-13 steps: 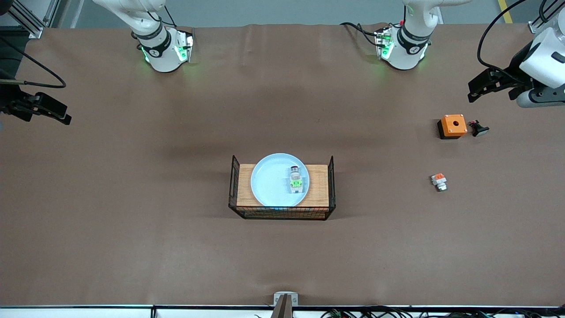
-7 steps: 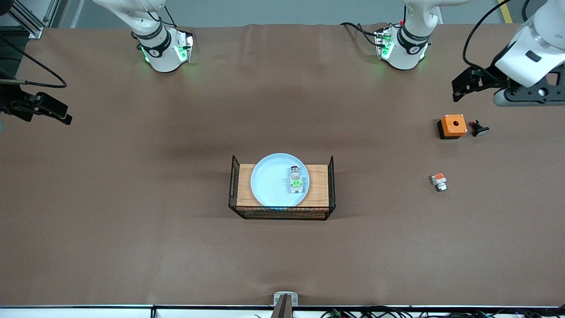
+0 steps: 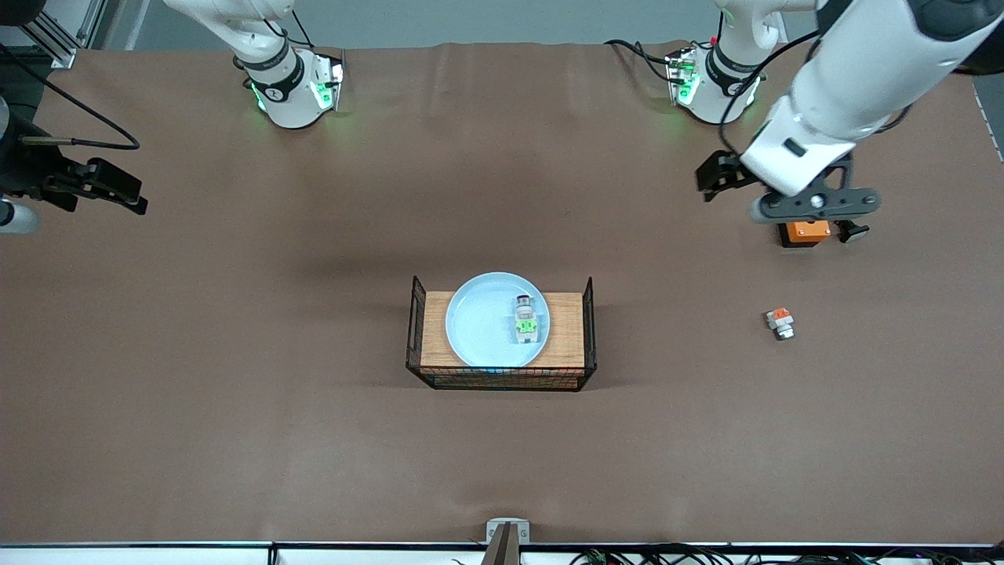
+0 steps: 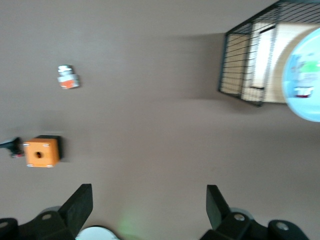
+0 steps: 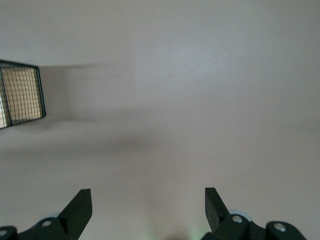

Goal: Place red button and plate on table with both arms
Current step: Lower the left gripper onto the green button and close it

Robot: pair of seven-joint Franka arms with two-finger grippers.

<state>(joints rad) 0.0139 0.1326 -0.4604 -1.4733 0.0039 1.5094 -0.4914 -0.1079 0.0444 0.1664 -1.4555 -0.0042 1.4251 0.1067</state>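
The pale blue plate rests on the wooden top of the black wire basket in the middle of the brown table. The red button, white-grey with a green patch, lies on the plate toward the left arm's end. In the left wrist view the plate and button show at the edge. My left gripper hangs open and empty over the orange box, well apart from the basket; its jaws stand wide. My right gripper is open and empty over bare table at the right arm's end.
An orange box with a black-and-red knob piece beside it sits toward the left arm's end. A small white block with an orange-red top lies nearer the front camera. The basket's end shows in the right wrist view.
My left arm has swung in from the table's end toward the middle and now covers part of the orange box. My right gripper has shifted slightly toward the middle.
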